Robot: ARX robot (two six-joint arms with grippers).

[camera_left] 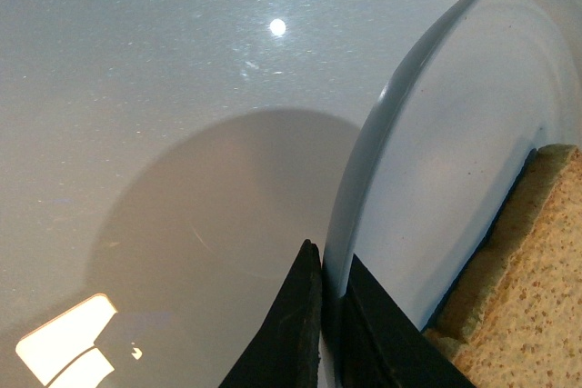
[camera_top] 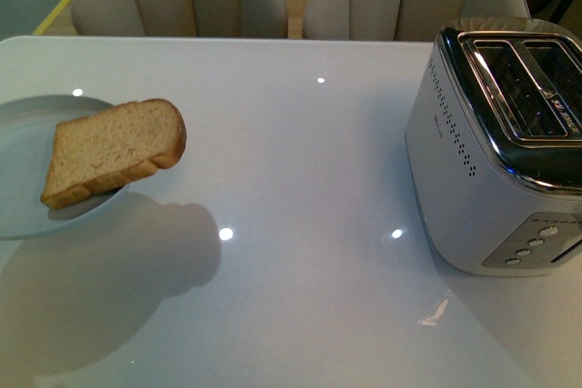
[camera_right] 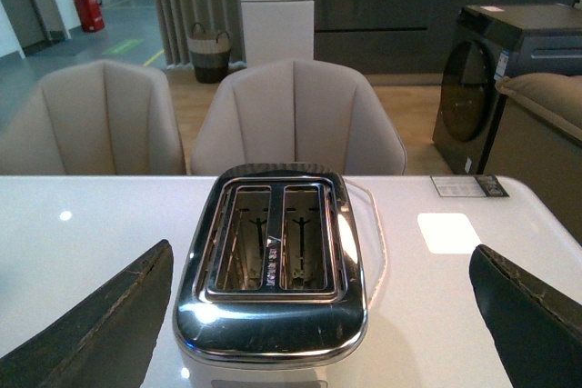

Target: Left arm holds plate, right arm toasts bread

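- Clamping the plate [camera_left: 455, 134] by its rim w/ L fingers [camera_left: 291, 333]: black, one each side of the rim, pressed tight on it.
- Seen in front view far across the desk [camera_top: 300, 179] from the toaster [camera_top: 473, 161], on robot's left: same plate [camera_top: 18, 161], pale blue-grey, glossy, partly cut by the frame edge.
- Looks raised off the desk [camera_left: 136, 88]: casting a big round shadow [camera_left: 227, 206] clear of the rim. Same shadow [camera_top: 118, 270] shows nearer the robot than the plate.
- Carrying the bread [camera_top: 114, 152] on the toaster-side half of the plate. One thick light-brown slice, tilted, rounded top poking past the rim toward the toaster, flat end down in the dish.
- In left wrist view, just speckled crumb & crust of the bread [camera_left: 536, 270], lying on the plate near the clamped rim.
- Hovering R fingers [camera_right: 109, 324] short of the toaster [camera_right: 273, 315]: spread wide apart, nothing btw them, not touching it.
- Silver, 2 slots on top, both empty. Row of round buttons [camera_top: 532, 247] on the end facing the robot.
- Glossy white all over, w/ small light spots reflected btw toaster & plate.
- Beyond the toaster, at desk's far edge: 2 beige chairs [camera_right: 296, 115]. Further back, a dark washing machine [camera_right: 491, 79] & a basket [camera_right: 209, 43].
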